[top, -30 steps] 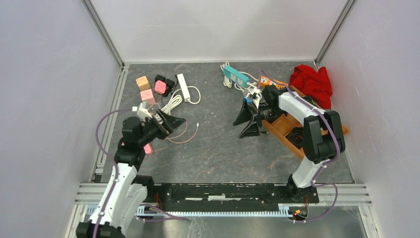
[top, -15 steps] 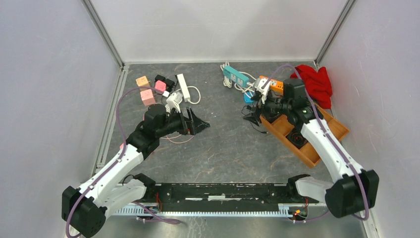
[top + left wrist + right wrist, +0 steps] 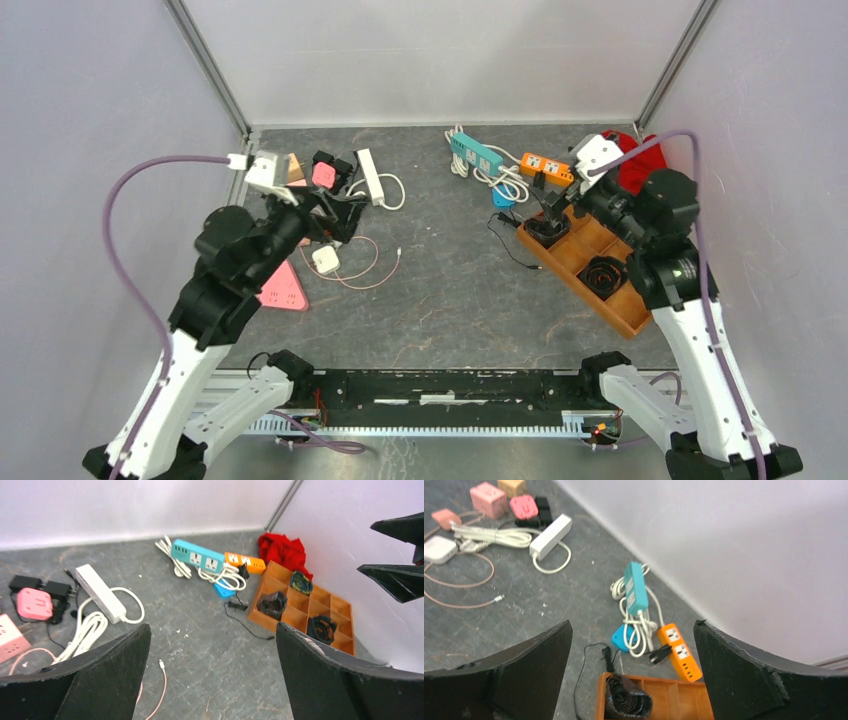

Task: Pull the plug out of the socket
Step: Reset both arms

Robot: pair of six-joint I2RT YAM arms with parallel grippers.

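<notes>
right gripper released, jaws wide and empty, over the wooden tray; just past the tray's rim, ahead of the fingers, the black plug touches the orange power strip; blue adapter and white cable coil crowd beside it; teal strip farther; left gripper likewise wide, well apart; printing too small to read

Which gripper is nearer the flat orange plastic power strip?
Right. The right gripper hangs just beside the orange power strip; the left gripper is far across the table.
</notes>
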